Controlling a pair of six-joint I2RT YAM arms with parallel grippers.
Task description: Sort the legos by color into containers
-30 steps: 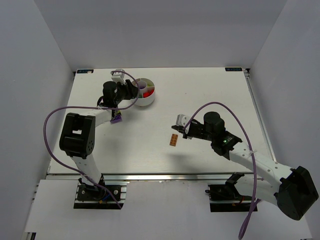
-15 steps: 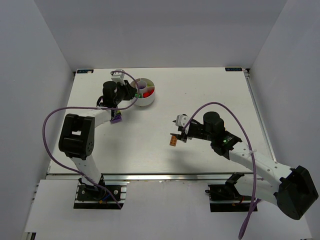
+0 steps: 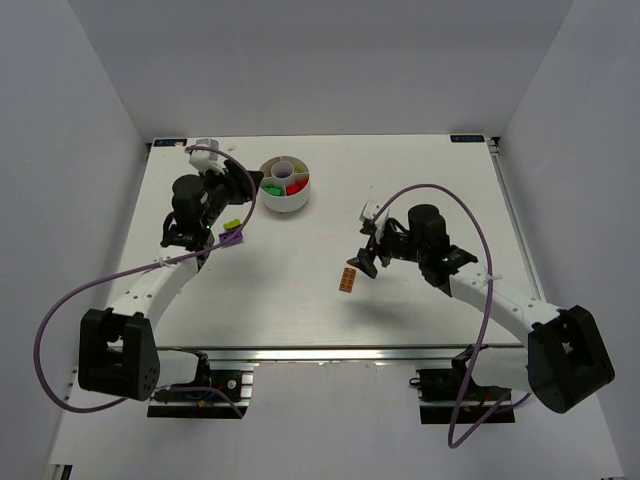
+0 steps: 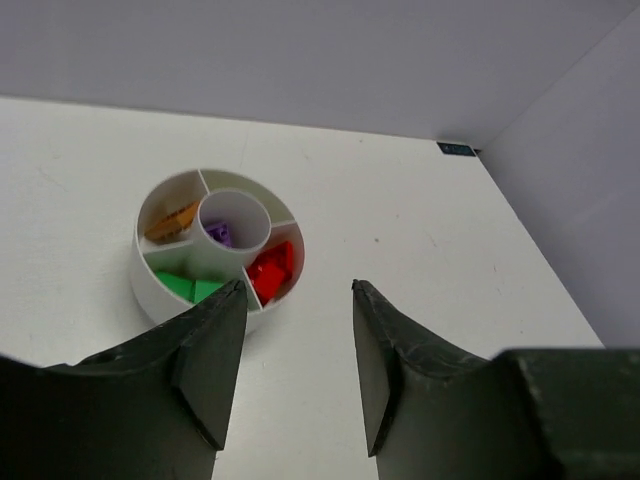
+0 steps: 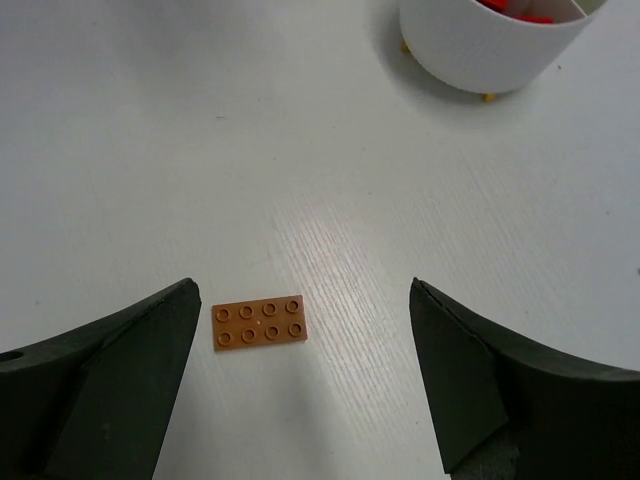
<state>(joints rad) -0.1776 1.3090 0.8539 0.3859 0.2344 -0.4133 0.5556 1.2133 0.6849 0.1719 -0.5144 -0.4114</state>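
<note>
**Item 1, left gripper [image 4: 297, 295]:** hanging above the table [image 3: 420, 170]. Its jaws are standing partway apart and gripping nothing, and bare tabletop is showing through the gap.

**Item 2, lime-yellow brick [image 3: 231, 224] and purple brick [image 3: 232, 239]:** lying loose, just beside each other. They are sitting back from the left jaws, toward that arm, outside its wrist view. Both are waiting to be sorted.

**Item 3, white dish [image 4: 137, 240]:** sitting ahead of the left jaws, a little to their left and well apart from the right jaws.
- Green bricks [image 4: 188, 288] are resting in the wedge nearest the left jaws.
- Red bricks [image 4: 270, 272] are resting in the wedge beside them.
- A purple piece [image 4: 221, 235] is lying in the centre well.
- Probably an orange piece [image 4: 170, 221] is occupying a farther wedge, though shadow is making it hard to read.

**Item 4, orange plate [image 5: 260, 322]:** lying flat on the table with its studs up, between the right jaws. It is sitting nearer one finger than the other and touching neither.

**Item 5, right gripper [image 5: 302, 288]:** hovering over the plate with its jaws spread wide and empty.

**Step in hand, as judged:** the pick of the orange plate is under way, and the grasp is not yet made.

**Next move, as judged:**
- The plate is thin, so the fingertips are needing to come down almost to the tabletop.
- The jaws are needing to centre on the plate before closing on its two short ends.
- The plate is then going to the wedge that seems to hold orange
</note>
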